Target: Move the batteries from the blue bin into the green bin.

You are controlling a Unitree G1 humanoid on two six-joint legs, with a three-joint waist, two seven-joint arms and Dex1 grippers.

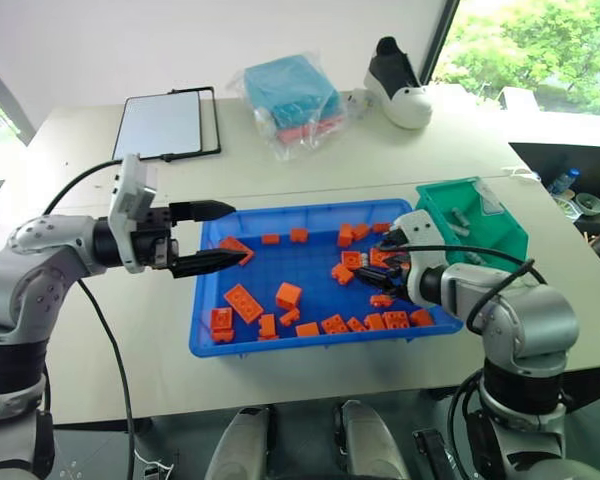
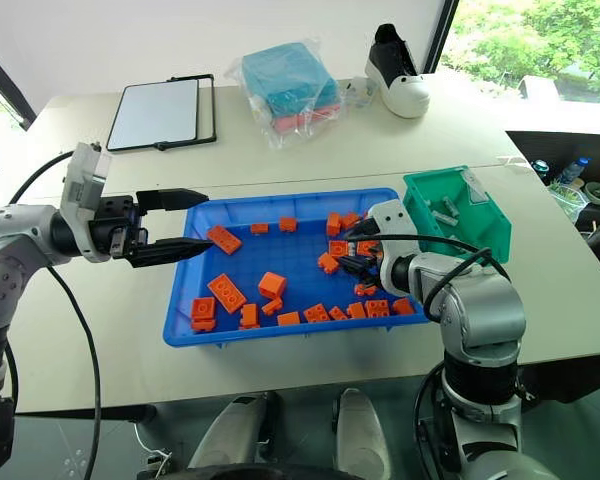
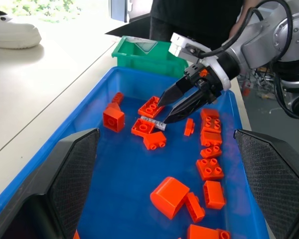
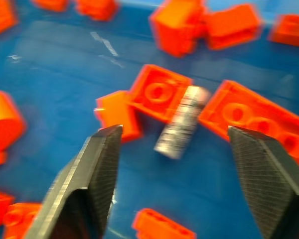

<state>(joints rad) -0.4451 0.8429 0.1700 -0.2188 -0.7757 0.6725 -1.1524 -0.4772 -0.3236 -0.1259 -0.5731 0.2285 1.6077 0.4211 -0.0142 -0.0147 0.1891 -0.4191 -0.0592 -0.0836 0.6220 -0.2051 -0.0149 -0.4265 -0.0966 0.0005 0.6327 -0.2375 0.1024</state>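
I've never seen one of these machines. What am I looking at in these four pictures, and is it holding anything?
It is a two-armed humanoid robot sorting items on a table. Two pictures come from cameras in its head, looking down over its arms; the other two come from a camera on each wrist. Each arm ends in a gripper with two black fingers. The left gripper hovers open at the edge of the blue bin, holding nothing. The right gripper points down into that bin, fingers apart over a battery lying among orange bricks; it holds nothing yet. Beside the blue bin stands the green bin. Farther back lie a tablet, a bagged blue packet and a shoe.
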